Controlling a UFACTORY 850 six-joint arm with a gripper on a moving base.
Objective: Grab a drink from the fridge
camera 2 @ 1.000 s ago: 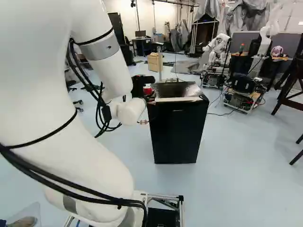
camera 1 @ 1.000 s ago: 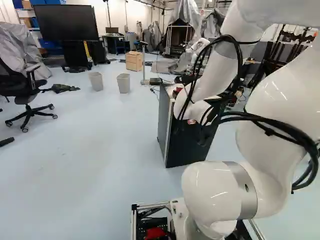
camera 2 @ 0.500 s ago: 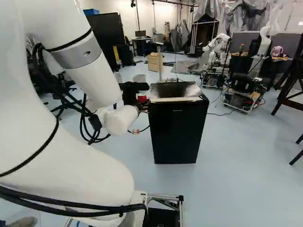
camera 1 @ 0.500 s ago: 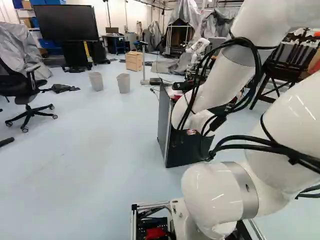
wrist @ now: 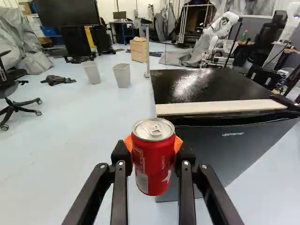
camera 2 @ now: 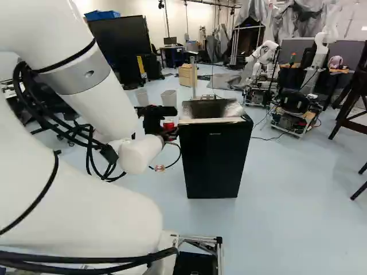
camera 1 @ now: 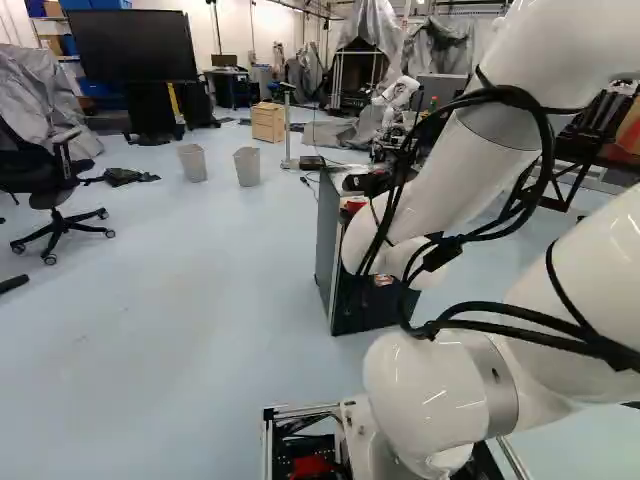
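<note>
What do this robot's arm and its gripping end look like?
The arm is glossy white, with thick, rounded segments and smooth silver-grey bands around some of them. Black cables run loosely along its outside. The gripper is black, with two slim linked fingers, small silvery screws at the joints and bright orange pads.

The pincer (camera 2: 168,128) has a can (wrist: 153,161) between its 2 fingers (wrist: 178,144) and the fridge (camera 2: 212,160) near its right. Ahead-left stand 2 bins (wrist: 92,73) and, beyond them, a screen (wrist: 65,18); well left, a chair (wrist: 10,101). Another robot (camera 2: 265,56) stands beyond the fridge.
</note>
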